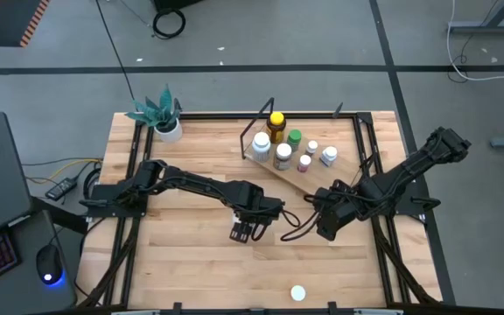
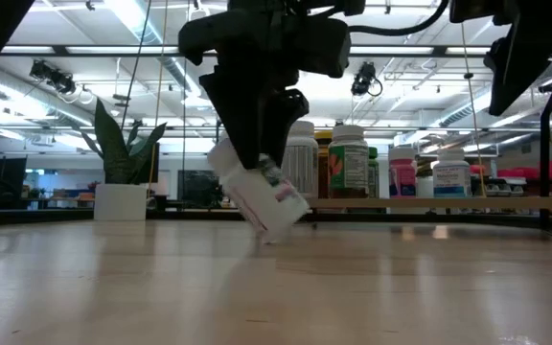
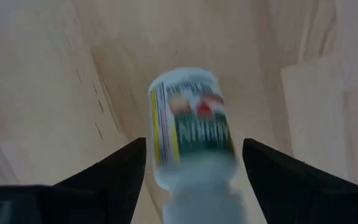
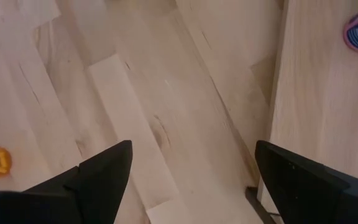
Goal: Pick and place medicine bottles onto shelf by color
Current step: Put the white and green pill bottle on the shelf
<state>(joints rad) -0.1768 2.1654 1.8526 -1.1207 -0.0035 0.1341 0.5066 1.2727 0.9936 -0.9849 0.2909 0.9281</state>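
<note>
The left claw hung over the middle of the wooden tabletop with a white medicine bottle between its fingers. The bottle was tilted, its long axis slanting down from cap to base, and its lower end looked just clear of the wood, though contact could not be ruled out. The shelf, a light board in a black wire frame, lay beyond the claw and toward the right arm's side, with about eight bottles already standing on it, among them an amber bottle with a yellow cap and a green-capped bottle. The carry would therefore likely run away from the robot's base and slightly rightward, and the bottle would need righting before it was set down.

The right claw waited near the shelf's near edge, its fingers spread wide and empty, as its own wrist view showed.

The overhead view gave the layout of arms and shelf but hid the held bottle under the claw. The table-level view showed the tilt. The left wrist view showed the label and a finger on either side of the bottle. A small pale round spot lay alone near the tabletop's front edge, well apart from both arms.
</note>
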